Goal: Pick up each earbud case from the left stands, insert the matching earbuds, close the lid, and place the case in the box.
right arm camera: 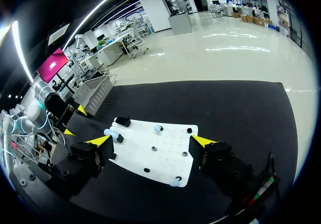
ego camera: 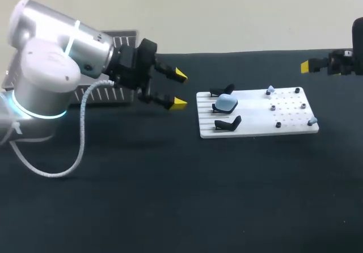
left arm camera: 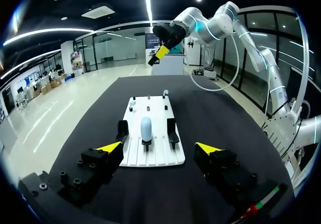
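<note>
My left pincer (left arm camera: pixel 158 147) hangs released, yellow tips spread wide, with nothing in it. It is lined up on the case (left arm camera: pixel 145 127) ahead but well short of it. My right pincer (right arm camera: pixel 150 141) is just as slack and empty, held off past the peg end of the board (ego camera: pixel 255 129).

The case sits on the middle one of three stands (ego camera: pixel 228 123), and the two either side of it are bare. Two earbuds (ego camera: pixel 270 88) perch at the peg end.

I judge this case has everything left to do: lift it, fit the buds, close it, box it. The box (right arm camera: pixel 95 92) stands behind my left arm. Its inside is hidden, so I can't tell whether other cases are already in it.

The case is a smooth, pale-blue, rounded pebble, and the buds are small and the same blue. The board is flat, white and hard-looking, grooved under the stands and drilled with rows of holes beyond them. The stands are angular matte black. The box is grey with ribbed walls, and the counter (ego camera: pixel 170 196) is dull black.
</note>
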`<state>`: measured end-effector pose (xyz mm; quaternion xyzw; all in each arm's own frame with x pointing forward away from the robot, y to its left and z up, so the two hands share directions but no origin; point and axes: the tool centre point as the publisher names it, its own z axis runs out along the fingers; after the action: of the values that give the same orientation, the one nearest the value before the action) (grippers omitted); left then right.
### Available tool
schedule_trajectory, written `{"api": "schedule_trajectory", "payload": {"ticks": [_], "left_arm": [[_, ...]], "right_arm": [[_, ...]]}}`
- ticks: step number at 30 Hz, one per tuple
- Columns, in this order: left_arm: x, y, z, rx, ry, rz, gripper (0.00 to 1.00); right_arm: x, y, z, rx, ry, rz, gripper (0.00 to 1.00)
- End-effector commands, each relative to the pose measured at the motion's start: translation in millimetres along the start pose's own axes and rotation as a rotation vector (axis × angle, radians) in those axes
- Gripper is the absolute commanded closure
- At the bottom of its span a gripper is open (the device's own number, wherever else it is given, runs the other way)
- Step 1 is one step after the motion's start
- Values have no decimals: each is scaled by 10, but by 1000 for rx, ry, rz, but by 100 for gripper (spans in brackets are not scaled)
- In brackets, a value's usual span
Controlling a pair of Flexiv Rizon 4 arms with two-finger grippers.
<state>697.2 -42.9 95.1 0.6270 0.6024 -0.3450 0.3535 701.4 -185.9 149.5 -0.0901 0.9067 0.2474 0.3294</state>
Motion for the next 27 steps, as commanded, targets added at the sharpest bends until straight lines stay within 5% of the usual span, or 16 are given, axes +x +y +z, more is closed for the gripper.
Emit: {"api": "schedule_trajectory", "payload": {"ticks": [1, 2, 5, 6, 10, 12, 14, 17, 22, 27], "left_arm": [[86, 52, 108, -1, -18, 3, 41], [96, 57, 127, -2, -20, 3, 54], [100, 74, 196, -3, -23, 2, 50], [101, 80, 217, -1, -25, 1, 40], [119, 100, 306, 7, -30, 4, 39], [121, 116, 348, 9, -33, 5, 51], [132, 132, 382, 12, -36, 4, 52], [122, 152, 430, 16, -40, 6, 38], [120, 163, 535, 34, -46, 4, 30], [131, 172, 639, 54, -47, -2, 33]], "right_arm": [[1, 2, -3, 1, 0, 0, 0], [1, 2, -3, 1, 0, 0, 0], [1, 2, -3, 1, 0, 0, 0], [1, 2, -3, 1, 0, 0, 0], [1, 2, -3, 1, 0, 0, 0], [1, 2, -3, 1, 0, 0, 0], [1, 2, -3, 1, 0, 0, 0], [1, 2, -3, 1, 0, 0, 0], [1, 2, -3, 1, 0, 0, 0], [1, 2, -3, 1, 0, 0, 0]]}}
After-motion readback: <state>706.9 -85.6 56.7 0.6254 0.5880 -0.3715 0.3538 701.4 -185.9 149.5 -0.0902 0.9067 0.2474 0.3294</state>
